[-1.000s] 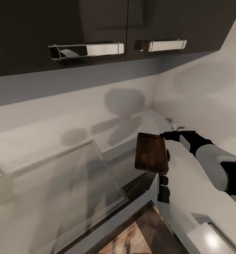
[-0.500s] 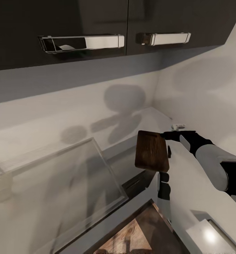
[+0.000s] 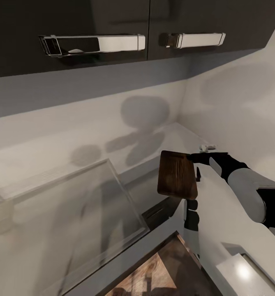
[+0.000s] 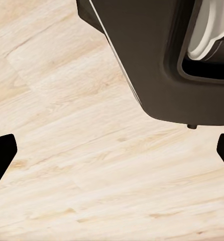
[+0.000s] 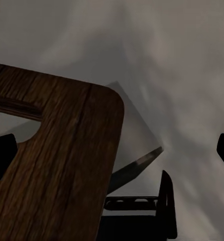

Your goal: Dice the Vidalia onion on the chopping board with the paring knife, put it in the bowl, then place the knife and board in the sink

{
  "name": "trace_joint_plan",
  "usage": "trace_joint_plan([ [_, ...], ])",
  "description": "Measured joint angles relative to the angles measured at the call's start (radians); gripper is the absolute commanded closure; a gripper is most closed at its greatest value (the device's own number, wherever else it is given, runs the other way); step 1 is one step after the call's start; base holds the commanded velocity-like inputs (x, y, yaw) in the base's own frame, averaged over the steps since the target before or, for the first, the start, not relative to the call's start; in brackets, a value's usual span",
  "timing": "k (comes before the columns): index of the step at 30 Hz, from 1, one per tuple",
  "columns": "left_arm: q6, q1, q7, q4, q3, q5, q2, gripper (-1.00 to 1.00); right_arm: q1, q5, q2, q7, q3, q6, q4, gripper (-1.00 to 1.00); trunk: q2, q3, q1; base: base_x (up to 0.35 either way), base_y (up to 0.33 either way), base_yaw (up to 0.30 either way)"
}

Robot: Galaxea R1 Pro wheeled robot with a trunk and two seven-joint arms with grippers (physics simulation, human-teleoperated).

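The dark brown chopping board (image 3: 176,179) hangs tilted beside the tip of my right arm, over the edge of a pale surface. My right gripper (image 3: 195,165) is at the board's upper right corner. One finger lies along its top edge and the other just off its right edge. In the right wrist view the board (image 5: 62,165) covers one side, and the right gripper (image 5: 112,155) has its fingertips far apart, open. What bears the board is hidden. My left gripper (image 4: 112,155) is open over wooden floor. Onion, paring knife, bowl and sink are out of view.
Dark cabinets with chrome bar handles (image 3: 92,43) run above a pale wall (image 3: 112,107) that meets a side wall at a corner. A see-through rectangular panel (image 3: 71,205) lies left of the board. A black-and-white post (image 3: 190,224) stands under the board. Wooden floor (image 3: 153,275) shows below.
The camera has tilted, so the cabinet handles sit higher in the picture. The board has shifted slightly up in the picture relative to my right arm.
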Motion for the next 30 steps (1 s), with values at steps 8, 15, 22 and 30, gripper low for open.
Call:
trace_joint_plan([
  [8, 0.000, 0.000, 0.000, 0.000, 0.000, -0.001, 0.000, -1.00, 0.000, 0.000, 0.000, 0.002, 0.000, -0.001, -0.002, -1.00, 0.000, 0.000, 0.000, 0.000, 0.000, 0.000],
  [15, -0.001, 0.000, -0.001, 0.000, 0.000, -0.002, 0.002, -1.00, 0.000, -0.001, 0.011, 0.002, 0.002, -0.084, -0.029, -1.00, 0.000, 0.000, 0.000, 0.000, 0.000, 0.000],
  [22, -0.002, -0.001, -0.001, -0.004, 0.000, -0.002, 0.000, -1.00, 0.000, 0.001, 0.076, -0.117, 0.002, -0.103, -0.075, -1.00, 0.000, 0.000, 0.000, 0.000, 0.000, 0.000],
  [30, -0.002, -0.002, -0.001, -0.005, 0.000, -0.001, -0.001, -1.00, 0.000, 0.001, 0.133, -0.180, 0.006, -0.114, -0.096, -1.00, 0.000, 0.000, 0.000, 0.000, 0.000, 0.000],
])
